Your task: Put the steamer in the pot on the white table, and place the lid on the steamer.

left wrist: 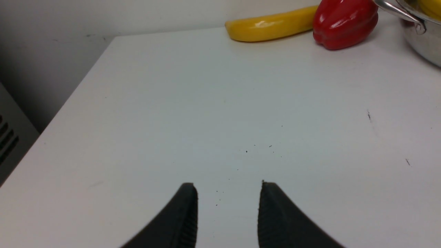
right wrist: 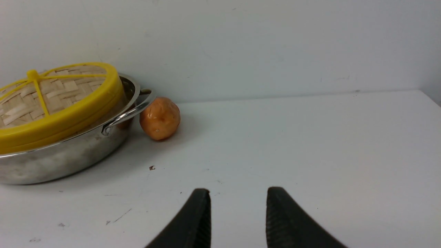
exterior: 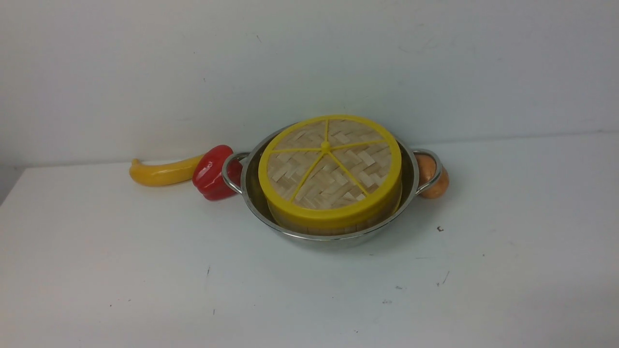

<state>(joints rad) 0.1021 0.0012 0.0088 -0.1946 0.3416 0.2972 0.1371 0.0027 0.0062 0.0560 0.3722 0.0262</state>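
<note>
- The left gripper [left wrist: 227, 186] is hanging over the tabletop with its fingers parted and nothing between them; the woven lid, the steamer and the pot are all lying well apart from it, farther forward and toward the robot's right.
- The right gripper [right wrist: 239, 191] is likewise standing with a gap between its fingertips and no object in it; the pot is sitting well apart from it, farther forward and toward the robot's left.
- Beyond both grippers, the stainless-steel pot [exterior: 329, 239] is resting on the white table [exterior: 309, 290], between a red bell pepper [exterior: 213, 176] and an orange-brown vegetable [exterior: 437, 186], which is partly showing through the handle. A yellow banana [exterior: 164, 174] is lying beside the pepper, forward of the left gripper.
- The bamboo steamer [exterior: 333, 228] is sitting inside the pot, out of touch of either gripper, so the first half of the task is looking done.
- The woven lid [exterior: 309, 169] is covering the steamer, its yellow rim apparently following the basket's edge, so the second half is looking done too.
- Nothing is seeming left to place; whether the lid is seating fully at the far side, away from the grippers, the pictures are not settling.
</note>
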